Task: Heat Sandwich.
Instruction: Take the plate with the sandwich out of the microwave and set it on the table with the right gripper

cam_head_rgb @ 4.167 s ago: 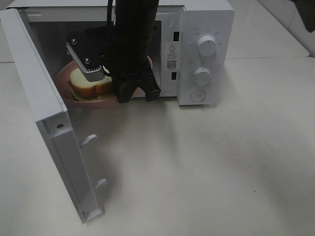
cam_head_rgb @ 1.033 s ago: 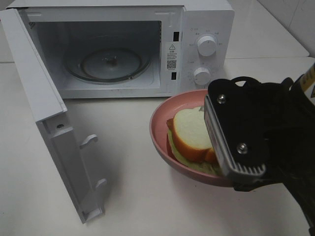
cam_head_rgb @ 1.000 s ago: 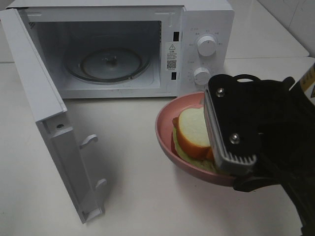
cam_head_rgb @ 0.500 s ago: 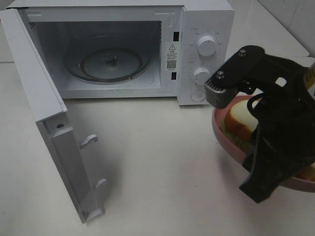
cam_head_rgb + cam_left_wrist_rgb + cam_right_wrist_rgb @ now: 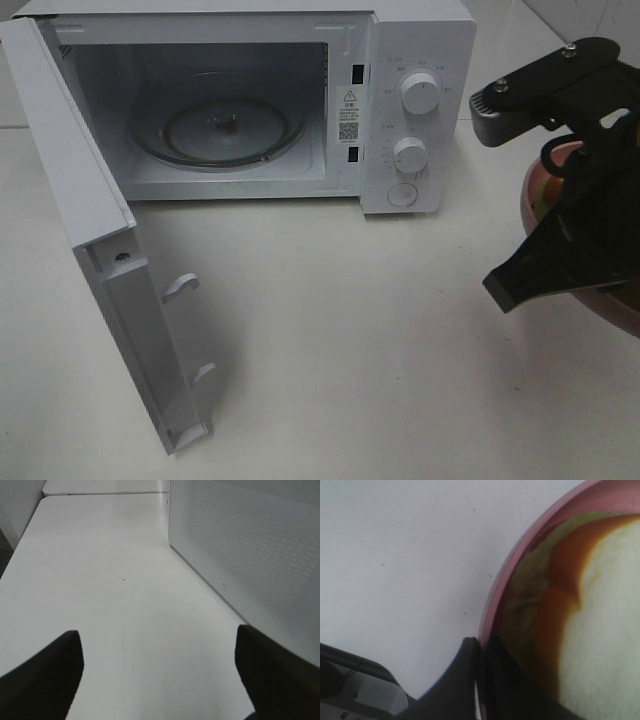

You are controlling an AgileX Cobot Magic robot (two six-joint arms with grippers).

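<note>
The sandwich (image 5: 600, 630), white bread with tan crust and a pale filling, lies on the round pink plate (image 5: 517, 560). In the right wrist view my right gripper (image 5: 482, 677) is shut on the plate's rim. In the exterior view that gripper (image 5: 575, 215) holds the plate (image 5: 612, 302) above the table at the far right, to the right of the microwave (image 5: 420, 110). The arm hides the sandwich there. The microwave door (image 5: 90, 230) stands open and its glass turntable (image 5: 220, 130) is bare. My left gripper (image 5: 160, 680) is open and empty over the table.
The microwave's two knobs (image 5: 421, 92) and button face the front on its right panel. The open door juts toward the front left. In the left wrist view the microwave's open door, with its dotted mesh, stands close by.
My right gripper has carried the plate with the sandwich out of the microwave, across the table front and to the far right. The turntable is now bare.
</note>
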